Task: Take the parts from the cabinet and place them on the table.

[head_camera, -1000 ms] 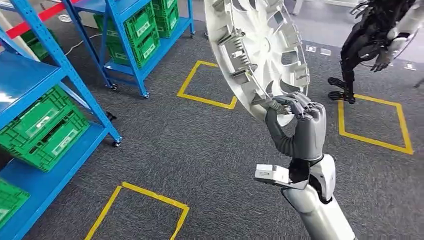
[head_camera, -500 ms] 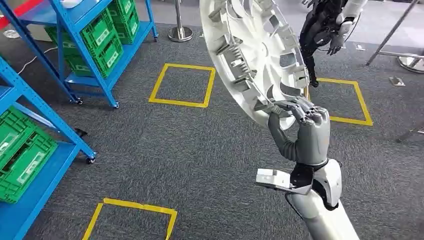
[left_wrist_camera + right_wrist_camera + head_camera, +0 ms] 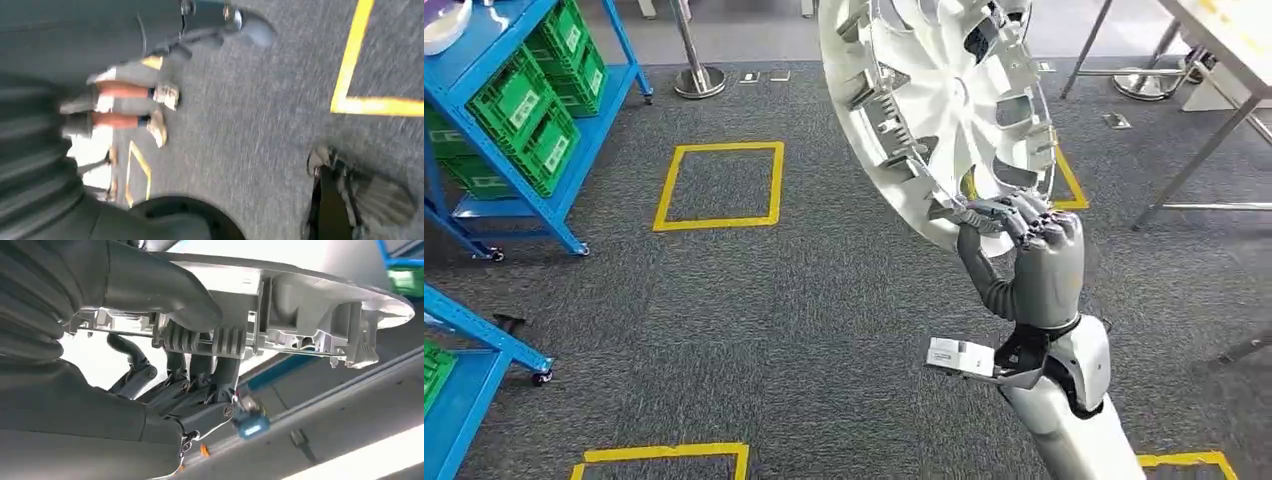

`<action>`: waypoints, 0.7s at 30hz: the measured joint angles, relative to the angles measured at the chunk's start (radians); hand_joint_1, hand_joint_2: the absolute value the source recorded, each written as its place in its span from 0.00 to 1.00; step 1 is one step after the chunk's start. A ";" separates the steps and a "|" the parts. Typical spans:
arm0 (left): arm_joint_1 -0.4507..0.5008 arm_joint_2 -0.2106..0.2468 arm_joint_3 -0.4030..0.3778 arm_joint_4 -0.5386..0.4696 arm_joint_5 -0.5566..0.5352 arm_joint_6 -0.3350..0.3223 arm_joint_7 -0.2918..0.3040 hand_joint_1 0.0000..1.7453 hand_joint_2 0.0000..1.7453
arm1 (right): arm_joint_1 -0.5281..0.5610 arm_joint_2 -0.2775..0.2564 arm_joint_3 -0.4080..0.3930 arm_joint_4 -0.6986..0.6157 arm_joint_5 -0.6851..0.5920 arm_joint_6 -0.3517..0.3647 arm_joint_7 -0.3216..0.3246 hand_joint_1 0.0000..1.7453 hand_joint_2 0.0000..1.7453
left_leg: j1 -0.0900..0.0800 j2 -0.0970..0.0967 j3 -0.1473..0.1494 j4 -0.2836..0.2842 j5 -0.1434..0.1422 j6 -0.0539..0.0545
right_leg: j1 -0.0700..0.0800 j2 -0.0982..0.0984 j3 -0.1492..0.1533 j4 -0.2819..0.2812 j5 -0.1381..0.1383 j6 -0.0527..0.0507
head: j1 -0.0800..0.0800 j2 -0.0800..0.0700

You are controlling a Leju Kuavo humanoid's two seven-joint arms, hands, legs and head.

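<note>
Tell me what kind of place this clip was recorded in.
Probably an industrial robot test or training floor. Blue metal racks hold green plastic crates, yellow tape squares mark stations on grey carpet, and the right hand grips a white wheel cover.

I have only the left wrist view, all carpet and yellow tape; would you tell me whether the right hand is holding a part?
Observer: Yes. In the head view the right hand grips a white wheel cover by its lower rim, held up on edge.
Operator: Thank you. Is a table in sight?
Observer: A table on metal legs stands ahead, to the robot's right.
Operator: And where is the cabinet?
Observer: A blue rack holding green crates stands off to the robot's left.
</note>
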 joint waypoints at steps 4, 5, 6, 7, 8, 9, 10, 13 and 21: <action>-0.001 -0.002 0.000 -0.001 0.000 0.002 0.007 0.00 1.00 | -0.003 -0.003 0.003 0.001 0.027 -0.018 0.018 1.00 1.00 | -0.001 0.059 0.005 -0.016 0.015 0.031 | 0.002 -0.059 -0.028 0.037 -0.020 0.017 | 0.006 0.000; 0.000 -0.003 0.000 -0.001 0.000 0.003 0.005 0.00 1.00 | -0.009 -0.003 0.005 0.001 0.025 -0.020 0.021 1.00 1.00 | -0.004 0.076 0.004 -0.016 0.015 0.034 | 0.005 -0.104 -0.061 0.103 -0.058 0.021 | 0.007 0.000; 0.002 -0.003 0.000 -0.001 0.000 0.004 0.005 0.00 1.00 | -0.013 -0.003 0.008 0.003 0.019 -0.022 0.021 1.00 1.00 | -0.007 0.092 0.002 -0.015 0.013 0.036 | 0.004 -0.127 -0.100 0.185 -0.098 0.023 | 0.007 0.000; 0.003 -0.003 0.000 -0.001 0.000 0.006 0.005 0.00 1.00 | -0.014 -0.003 0.010 0.005 0.014 -0.027 0.022 1.00 1.00 | -0.009 0.110 0.002 -0.014 0.012 0.038 | 0.003 -0.136 -0.136 0.264 -0.129 0.024 | 0.007 0.000; 0.003 -0.001 0.000 -0.001 0.001 0.009 0.006 0.00 1.00 | -0.014 -0.003 0.013 0.008 0.007 -0.031 0.024 1.00 1.00 | -0.010 0.128 0.002 -0.014 0.011 0.039 | 0.002 -0.139 -0.159 0.317 -0.141 0.025 | 0.007 0.000; 0.002 0.000 0.000 -0.001 0.004 0.009 0.006 0.00 1.00 | -0.015 -0.003 0.013 0.011 0.005 -0.032 0.026 1.00 1.00 | -0.011 0.144 0.002 -0.014 0.010 0.039 | 0.001 -0.141 -0.152 0.308 -0.127 0.025 | 0.007 0.000; -0.001 0.000 0.000 -0.001 0.006 0.009 0.006 0.00 1.00 | -0.018 -0.003 0.015 0.013 0.005 -0.033 0.029 1.00 1.00 | -0.011 0.158 0.004 -0.014 0.008 0.038 | 0.001 -0.145 -0.118 0.249 -0.094 0.024 | 0.007 0.000; -0.010 -0.001 0.001 -0.002 0.012 0.005 0.006 0.00 1.00 | -0.041 -0.003 0.017 0.013 -0.002 -0.033 0.039 1.00 1.00 | -0.015 0.192 0.008 -0.010 0.001 0.029 | 0.013 -0.225 0.022 -0.004 -0.027 0.007 | 0.007 0.000; -0.028 -0.001 0.001 -0.003 0.011 0.000 0.011 0.00 1.00 | -0.064 -0.001 0.019 0.006 0.003 -0.024 0.058 1.00 1.00 | -0.010 0.104 -0.057 0.159 -0.108 -0.011 | 0.004 -0.141 0.024 -0.015 -0.012 -0.032 | 0.004 0.000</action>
